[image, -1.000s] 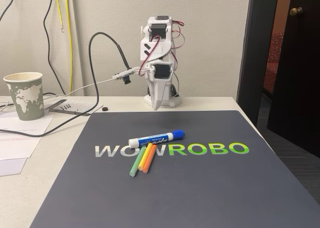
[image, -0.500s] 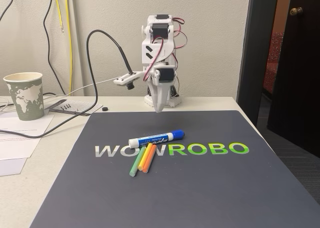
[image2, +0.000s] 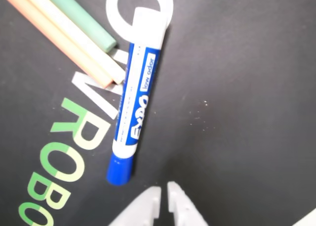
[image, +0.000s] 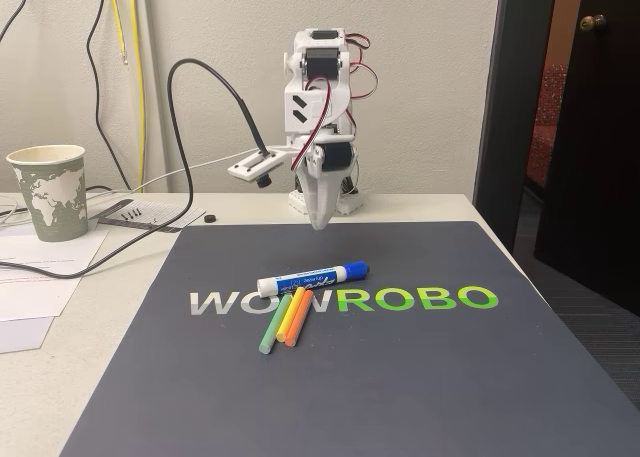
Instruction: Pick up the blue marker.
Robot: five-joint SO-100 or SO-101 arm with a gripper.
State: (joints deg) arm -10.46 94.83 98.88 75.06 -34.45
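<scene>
The blue marker (image: 312, 276) lies flat on the dark mat, white barrel with a blue label, blue cap pointing right in the fixed view. In the wrist view the marker (image2: 138, 97) runs diagonally, its blue cap at the lower left, nearest the fingertips. My white gripper (image: 320, 223) hangs point-down above the mat's far edge, behind the marker and apart from it. Seen from the wrist, the gripper (image2: 163, 197) is shut with nothing between its fingers, just right of the cap.
Green, yellow and orange sticks (image: 285, 319) lie fanned against the marker's front side, the same sticks (image2: 74, 35) showing at the wrist view's upper left. A paper cup (image: 48, 190), papers and cables sit at the left. The mat (image: 420, 367) has bare room at front and right.
The arm has leaned forward and the gripper tip has moved slightly forward at the same height. The wrist camera bracket has swung right. The marker and sticks have not moved.
</scene>
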